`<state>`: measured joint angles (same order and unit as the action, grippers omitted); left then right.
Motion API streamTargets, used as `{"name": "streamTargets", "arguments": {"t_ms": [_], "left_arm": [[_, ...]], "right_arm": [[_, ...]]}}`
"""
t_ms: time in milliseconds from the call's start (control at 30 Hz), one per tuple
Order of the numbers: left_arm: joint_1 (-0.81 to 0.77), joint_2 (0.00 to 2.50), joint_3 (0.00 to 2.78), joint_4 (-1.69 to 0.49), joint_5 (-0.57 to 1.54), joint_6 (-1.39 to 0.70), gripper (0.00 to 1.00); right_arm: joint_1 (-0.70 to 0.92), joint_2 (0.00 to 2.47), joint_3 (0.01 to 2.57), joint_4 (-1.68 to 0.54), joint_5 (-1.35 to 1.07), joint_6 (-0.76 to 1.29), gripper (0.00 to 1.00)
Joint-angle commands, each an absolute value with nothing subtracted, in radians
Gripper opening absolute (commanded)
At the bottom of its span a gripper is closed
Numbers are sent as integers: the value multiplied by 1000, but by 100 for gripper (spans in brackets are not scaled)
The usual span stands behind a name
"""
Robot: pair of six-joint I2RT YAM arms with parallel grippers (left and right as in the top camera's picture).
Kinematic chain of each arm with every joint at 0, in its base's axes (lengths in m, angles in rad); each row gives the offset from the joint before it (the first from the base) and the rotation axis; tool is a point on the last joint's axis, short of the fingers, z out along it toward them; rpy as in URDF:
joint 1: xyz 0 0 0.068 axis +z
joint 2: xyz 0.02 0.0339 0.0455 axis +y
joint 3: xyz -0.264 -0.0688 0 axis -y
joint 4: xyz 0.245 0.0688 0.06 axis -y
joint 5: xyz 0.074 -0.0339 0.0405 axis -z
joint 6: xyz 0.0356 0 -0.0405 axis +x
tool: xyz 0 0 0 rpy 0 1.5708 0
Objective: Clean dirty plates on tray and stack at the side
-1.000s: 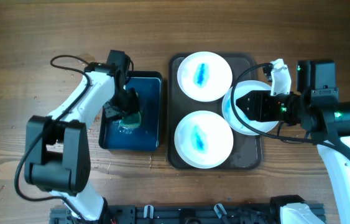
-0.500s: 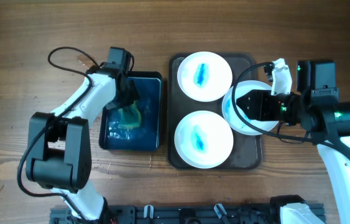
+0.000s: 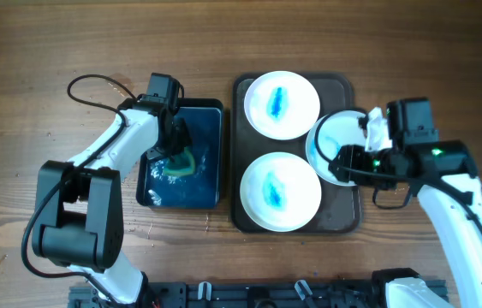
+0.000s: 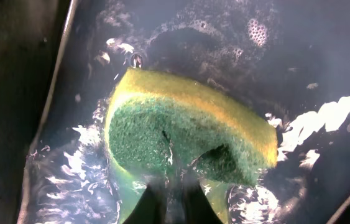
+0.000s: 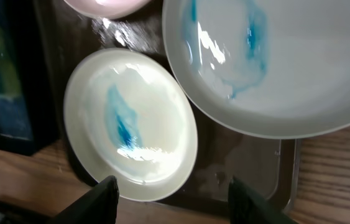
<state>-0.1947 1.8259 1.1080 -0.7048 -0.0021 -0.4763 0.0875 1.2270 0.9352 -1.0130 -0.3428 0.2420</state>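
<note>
While the left gripper [image 4: 165,198] pinched the sponge [image 4: 187,134] from the bottom edge of the left wrist view, its fingers were closed on it in the water of the blue basin [image 3: 205,184], left of centre in the overhead frame. The sponge's long axis ran from upper left to lower right, with the green face toward the camera and the yellow side behind. On the dark tray [image 3: 343,216] at centre lay the upper plate [image 3: 282,104] and the lower plate [image 3: 280,192], each with a blue smear running roughly top to bottom. The right arm partly covered the third plate [image 3: 333,137] at the tray's right edge. The right gripper [image 5: 173,186] stood spread wide, gripping nothing.
</note>
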Motion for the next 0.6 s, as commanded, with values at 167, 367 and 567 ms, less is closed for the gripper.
{"name": "streamTargets", "arguments": {"t_ms": [167, 367, 567], "left_arm": [[-202, 1698, 1269, -945, 19, -447, 4], [-205, 1571, 1304, -1014, 18, -425, 4], [-206, 1569, 1304, -1062, 123, -364, 4]], "right_arm": [[103, 1296, 785, -829, -375, 236, 52], [242, 1468, 785, -773, -212, 349, 45], [244, 1565, 785, -706, -191, 363, 45]]}}
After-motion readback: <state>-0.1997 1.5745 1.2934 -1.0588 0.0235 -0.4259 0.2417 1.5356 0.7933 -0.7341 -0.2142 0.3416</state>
